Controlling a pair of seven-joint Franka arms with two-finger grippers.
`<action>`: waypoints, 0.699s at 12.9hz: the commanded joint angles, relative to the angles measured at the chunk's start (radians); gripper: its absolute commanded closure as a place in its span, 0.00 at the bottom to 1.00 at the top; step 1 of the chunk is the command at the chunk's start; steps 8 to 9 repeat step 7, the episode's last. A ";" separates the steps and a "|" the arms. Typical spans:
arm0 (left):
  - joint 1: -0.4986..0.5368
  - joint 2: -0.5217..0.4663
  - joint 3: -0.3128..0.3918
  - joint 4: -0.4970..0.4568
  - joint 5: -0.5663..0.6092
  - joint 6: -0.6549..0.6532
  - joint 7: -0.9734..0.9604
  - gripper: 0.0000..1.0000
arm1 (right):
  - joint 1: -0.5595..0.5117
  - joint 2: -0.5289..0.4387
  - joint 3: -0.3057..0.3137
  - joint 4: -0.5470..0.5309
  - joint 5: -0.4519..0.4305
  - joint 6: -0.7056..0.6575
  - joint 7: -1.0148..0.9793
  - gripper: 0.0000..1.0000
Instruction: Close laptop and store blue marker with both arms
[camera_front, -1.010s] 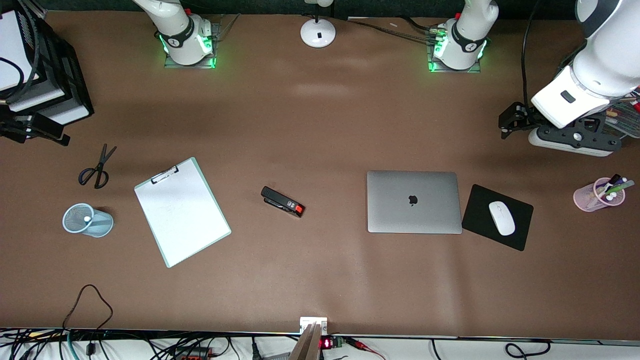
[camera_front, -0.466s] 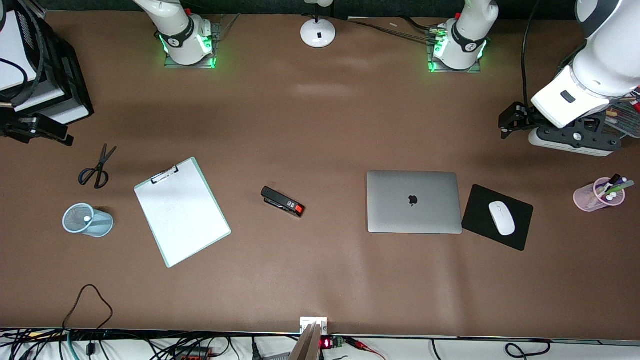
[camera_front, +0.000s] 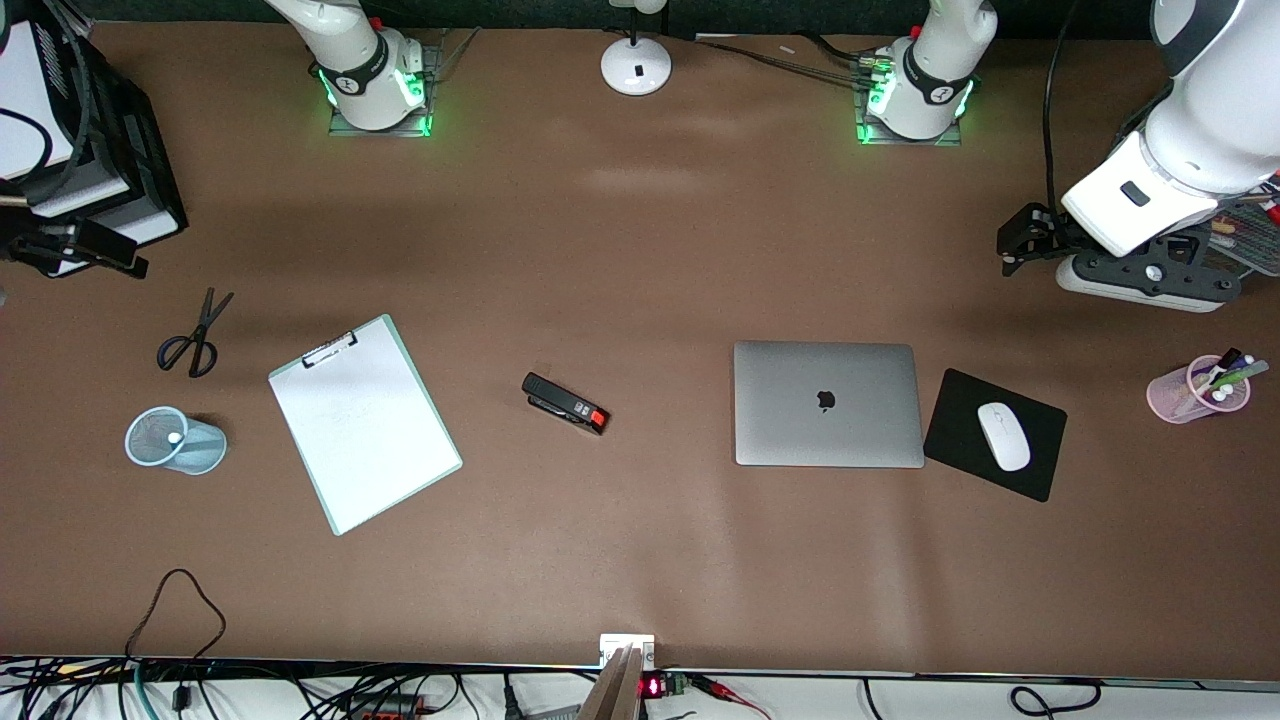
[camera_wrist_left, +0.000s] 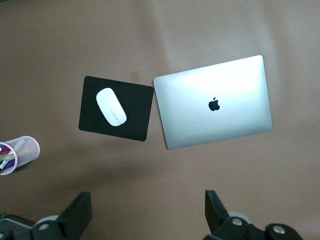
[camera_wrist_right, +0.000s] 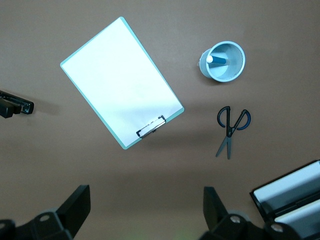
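The silver-grey laptop (camera_front: 828, 403) lies shut with its apple logo up, beside the mouse pad; it also shows in the left wrist view (camera_wrist_left: 215, 102). The blue marker (camera_wrist_right: 216, 59) stands in a light-blue mesh cup (camera_front: 175, 440) toward the right arm's end; only its white end (camera_front: 175, 437) shows in the front view. My left gripper (camera_front: 1150, 270) hangs high over the table's left-arm end, open and empty (camera_wrist_left: 145, 200). My right gripper (camera_front: 75, 252) hangs high at the right-arm end, over the table beside the black tray, open and empty (camera_wrist_right: 145, 197).
Black scissors lie near the cup; between cup and laptop lie a white mint-edged clipboard (camera_front: 365, 425) and a black stapler (camera_front: 565, 403). A white mouse (camera_front: 1003, 436) sits on a black pad (camera_front: 955, 400). A pink pen cup (camera_front: 1200, 390) and a black file tray (camera_front: 110, 170) stand at the ends.
The right gripper has drifted slightly toward the robots' bases. The left arm, the laptop and the cup with the marker have not moved.
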 joint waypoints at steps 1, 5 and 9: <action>0.010 -0.017 -0.003 -0.003 -0.009 -0.015 0.008 0.00 | -0.002 -0.085 0.001 -0.089 -0.013 0.008 -0.008 0.00; 0.010 -0.017 -0.003 -0.003 -0.008 -0.015 0.008 0.00 | -0.002 -0.091 -0.001 -0.101 -0.013 0.017 -0.008 0.00; 0.010 -0.017 -0.002 -0.003 -0.008 -0.015 0.008 0.00 | -0.003 -0.091 -0.002 -0.101 -0.013 0.020 -0.008 0.00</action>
